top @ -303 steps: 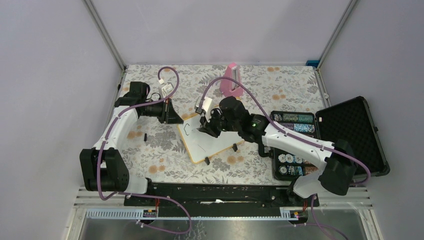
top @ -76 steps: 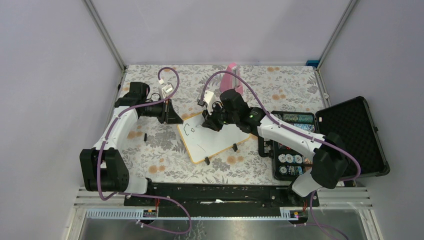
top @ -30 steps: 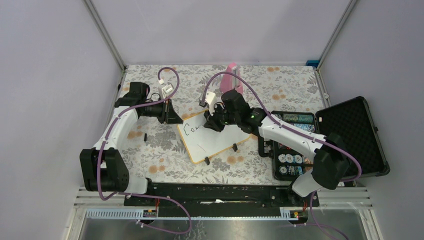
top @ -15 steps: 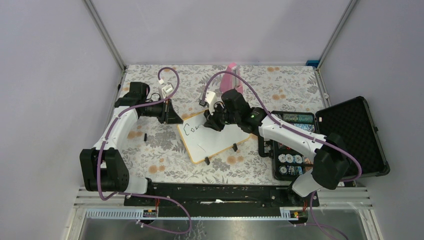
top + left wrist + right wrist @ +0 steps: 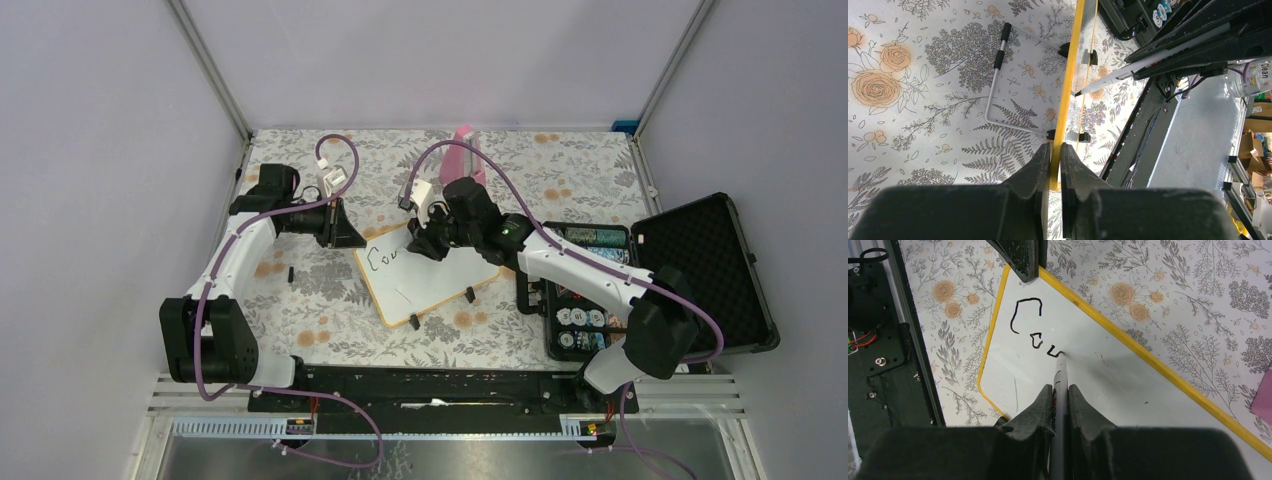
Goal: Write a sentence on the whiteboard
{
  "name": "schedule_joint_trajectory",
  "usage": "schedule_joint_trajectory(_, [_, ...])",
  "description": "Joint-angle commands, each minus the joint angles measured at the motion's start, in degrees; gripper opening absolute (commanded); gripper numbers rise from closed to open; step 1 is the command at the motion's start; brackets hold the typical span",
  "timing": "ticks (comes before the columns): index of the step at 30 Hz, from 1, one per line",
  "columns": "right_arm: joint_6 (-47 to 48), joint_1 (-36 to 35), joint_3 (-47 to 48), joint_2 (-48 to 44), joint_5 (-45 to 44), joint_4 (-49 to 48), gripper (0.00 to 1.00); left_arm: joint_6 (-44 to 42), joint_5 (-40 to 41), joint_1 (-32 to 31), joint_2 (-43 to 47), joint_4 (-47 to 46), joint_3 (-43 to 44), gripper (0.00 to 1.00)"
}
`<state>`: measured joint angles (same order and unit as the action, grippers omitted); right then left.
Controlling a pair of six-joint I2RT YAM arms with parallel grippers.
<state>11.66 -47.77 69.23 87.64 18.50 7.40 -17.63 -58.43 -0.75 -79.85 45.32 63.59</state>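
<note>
The whiteboard (image 5: 430, 275) with a yellow rim lies tilted at the table's middle; it also shows in the right wrist view (image 5: 1128, 390) and edge-on in the left wrist view (image 5: 1068, 90). My left gripper (image 5: 1055, 150) is shut on its rim at the far left corner (image 5: 352, 240). My right gripper (image 5: 1060, 390) is shut on a grey marker (image 5: 1060, 380), also seen in the left wrist view (image 5: 1148, 62). The marker tip touches the board. The sentence (image 5: 1033, 330) reads "Cou" in black near the top left corner (image 5: 385, 257).
An open black case (image 5: 700, 270) with poker chips (image 5: 585, 290) stands at the right. A pink object (image 5: 462, 160) stands at the back. A small black bit (image 5: 290, 273) lies left of the board. A wire stand (image 5: 998, 75) lies behind the board.
The written marks have grown from a single "C" outline to "Cou". My right gripper with the marker has shifted slightly right along the top line. My left arm has not moved.
</note>
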Motion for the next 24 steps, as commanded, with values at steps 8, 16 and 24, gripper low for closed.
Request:
schedule_joint_trajectory(8, [1.6, 1.0, -0.7, -1.0, 0.0, -0.6, 0.0, -0.9, 0.8, 0.2, 1.1, -0.7, 0.0, 0.0])
schedule_joint_trajectory(16, [1.8, 1.0, -1.5, -0.6, 0.7, -0.3, 0.0, -0.9, 0.8, 0.2, 1.1, -0.7, 0.1, 0.0])
schedule_joint_trajectory(24, [2.5, 1.0, -1.8, -0.7, 0.1, 0.5, 0.0, -0.9, 0.9, 0.2, 1.2, -0.7, 0.0, 0.0])
